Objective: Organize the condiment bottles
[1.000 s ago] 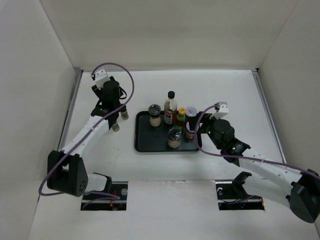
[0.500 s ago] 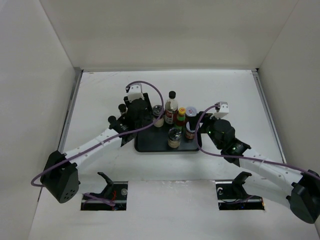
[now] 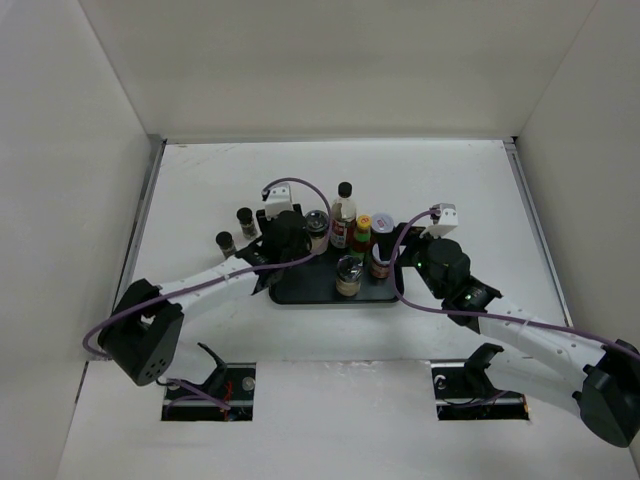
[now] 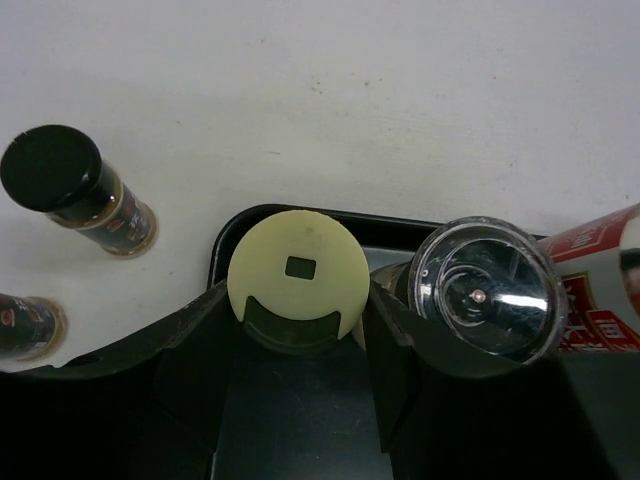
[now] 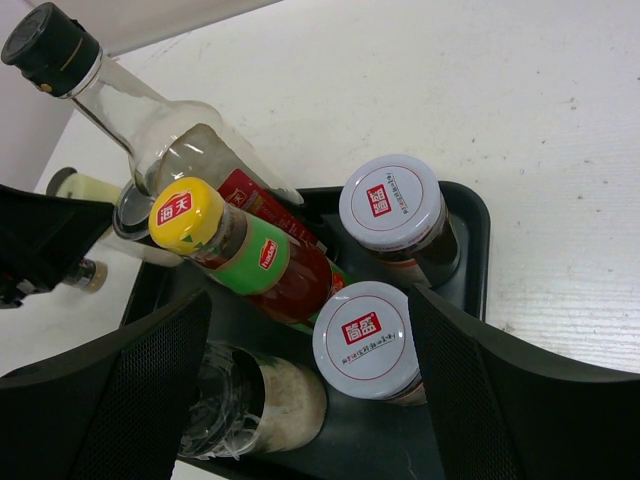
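My left gripper (image 3: 287, 238) (image 4: 298, 335) is shut on a short jar with a pale yellow lid (image 4: 295, 262), holding it over the back left corner of the black tray (image 3: 300, 290). On the tray stand a tall clear black-capped bottle (image 3: 343, 208), a red yellow-capped sauce bottle (image 3: 362, 236) (image 5: 235, 250), two silver-lidded jars (image 5: 390, 205) (image 5: 365, 340), and two clear-lidded jars (image 3: 349, 273) (image 4: 485, 300). My right gripper (image 3: 394, 262) (image 5: 310, 320) is wide open, its fingers above the silver-lidded jars without touching them.
Two small dark-capped jars (image 3: 245, 217) (image 3: 224, 241) stand on the white table left of the tray; they also show in the left wrist view (image 4: 75, 190) (image 4: 28, 325). White walls enclose the table on three sides.
My left arm has swung from the far left of the table to the tray's back left corner, carrying the yellow-lidded jar. The right arm has not moved.
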Available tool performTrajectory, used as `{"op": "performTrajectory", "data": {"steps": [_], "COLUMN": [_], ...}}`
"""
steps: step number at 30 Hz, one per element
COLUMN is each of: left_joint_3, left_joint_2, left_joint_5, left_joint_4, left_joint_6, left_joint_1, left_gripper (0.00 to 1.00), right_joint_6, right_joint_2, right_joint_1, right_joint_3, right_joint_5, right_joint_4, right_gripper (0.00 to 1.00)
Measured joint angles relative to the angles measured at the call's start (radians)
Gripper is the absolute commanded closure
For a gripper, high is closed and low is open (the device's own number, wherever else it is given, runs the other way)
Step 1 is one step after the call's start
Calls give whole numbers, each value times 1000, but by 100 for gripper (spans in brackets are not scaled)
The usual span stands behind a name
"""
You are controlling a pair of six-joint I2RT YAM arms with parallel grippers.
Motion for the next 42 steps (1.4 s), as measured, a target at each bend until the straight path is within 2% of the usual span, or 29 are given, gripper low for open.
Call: {"op": "performTrajectory", "data": {"steps": [7, 13, 16, 21, 26, 32, 42], "left_joint_3": [-16, -17, -18, -18, -6, 32, 83], "left_joint_2": [72, 87, 73, -26, -92, -68, 75], "left_joint_5": [4, 3, 0, 3, 11, 24, 50], "left_joint_4": [21, 31, 34, 34, 34, -10, -28], "left_joint_6": [-9, -10, -4, 17, 21, 20, 26], "left_joint_1": [4, 7, 7, 32, 164, 288, 343], "left_gripper": [55, 28, 20, 24, 27, 31, 40], "right_joint_6": [0, 0, 0, 0, 0, 0, 0], "right_joint_2": [0, 0, 0, 0, 1, 3, 2], "right_joint_1": [0, 0, 0, 0, 0, 0, 0], "right_joint_3": [0, 0, 0, 0, 0, 0, 0], "right_joint_5": [0, 0, 0, 0, 0, 0, 0], "right_joint_4": [0, 0, 0, 0, 0, 0, 1], "right_gripper": [16, 16, 15, 15, 15, 15, 15]}}
